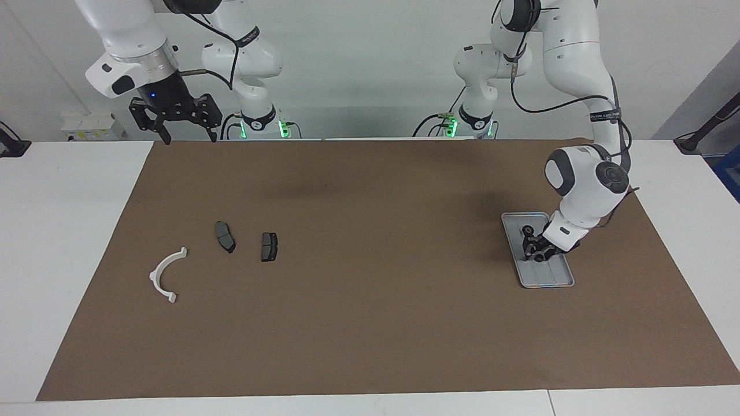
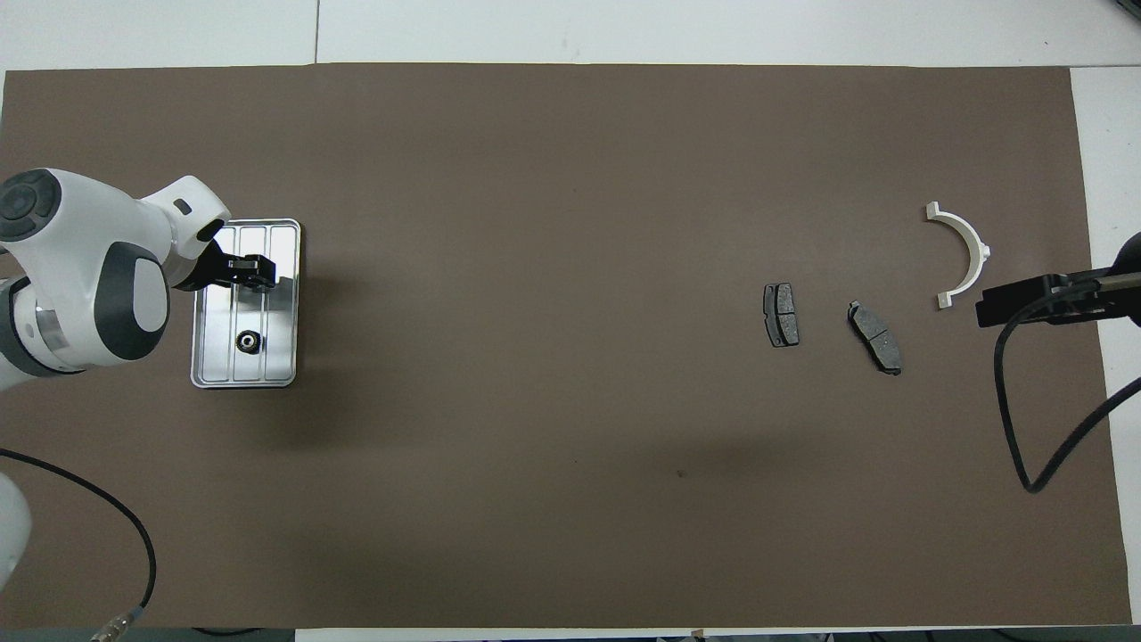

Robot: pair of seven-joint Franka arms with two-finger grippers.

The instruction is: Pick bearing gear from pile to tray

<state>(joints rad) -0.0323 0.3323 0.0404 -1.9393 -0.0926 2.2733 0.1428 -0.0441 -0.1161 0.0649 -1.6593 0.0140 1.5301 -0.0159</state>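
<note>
The silver tray (image 1: 549,278) (image 2: 283,241) lies at the left arm's end of the table. One small black bearing gear (image 1: 527,230) (image 2: 248,340) rests in the tray's end nearer the robots. My left gripper (image 1: 536,252) (image 2: 257,268) hangs low over the tray's middle, and something dark shows at its tip. The pile sits toward the right arm's end: a white half-ring (image 1: 155,276) (image 2: 976,245) and two dark brake pads (image 1: 225,237) (image 1: 269,247) (image 2: 781,315) (image 2: 875,337). My right gripper (image 1: 184,134) waits open and raised above the right arm's end of the mat.
A brown mat (image 1: 370,312) covers most of the white table. Cables (image 2: 134,535) hang from the right arm (image 2: 1012,401) and trail from the left arm at the mat's near edge.
</note>
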